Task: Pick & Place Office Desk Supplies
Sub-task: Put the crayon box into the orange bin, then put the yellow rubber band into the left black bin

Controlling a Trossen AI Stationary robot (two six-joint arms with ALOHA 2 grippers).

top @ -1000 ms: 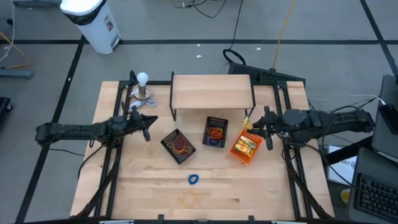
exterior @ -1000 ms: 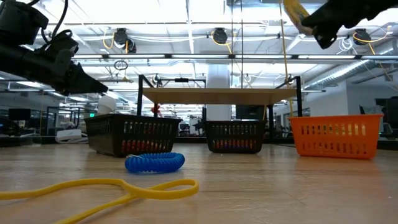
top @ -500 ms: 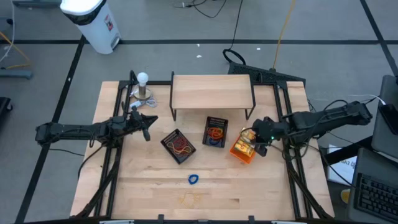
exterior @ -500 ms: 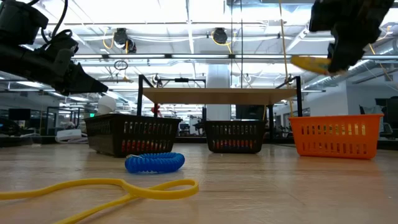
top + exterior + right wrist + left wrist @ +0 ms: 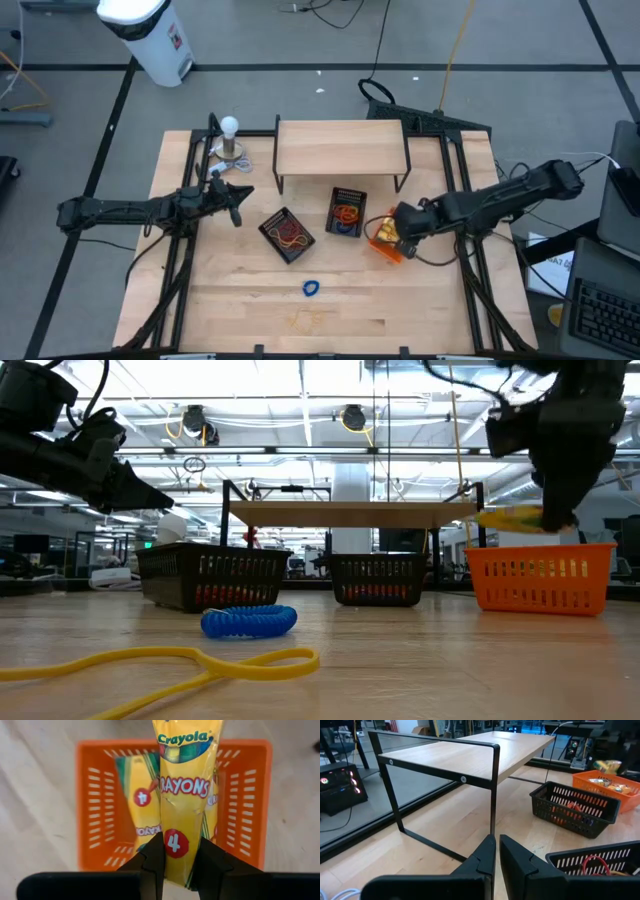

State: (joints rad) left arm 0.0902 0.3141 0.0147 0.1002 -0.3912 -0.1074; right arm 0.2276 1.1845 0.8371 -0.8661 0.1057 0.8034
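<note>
Right gripper (image 5: 177, 862), clamped on a yellow crayon packet (image 5: 186, 795), is now lower and farther in over the table than a second ago, directly above the orange tray (image 5: 252, 795). In the low view the packet (image 5: 510, 518) sits just above the tray rim (image 5: 540, 550); earlier it was near the top edge.

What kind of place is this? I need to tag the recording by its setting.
Probably a robotics lab in an open industrial or office hall: a wooden workbench on a bare floor marked with tape lines, cables trailing, exposed ceiling ducts and strip lights, desks with monitors behind.
</note>
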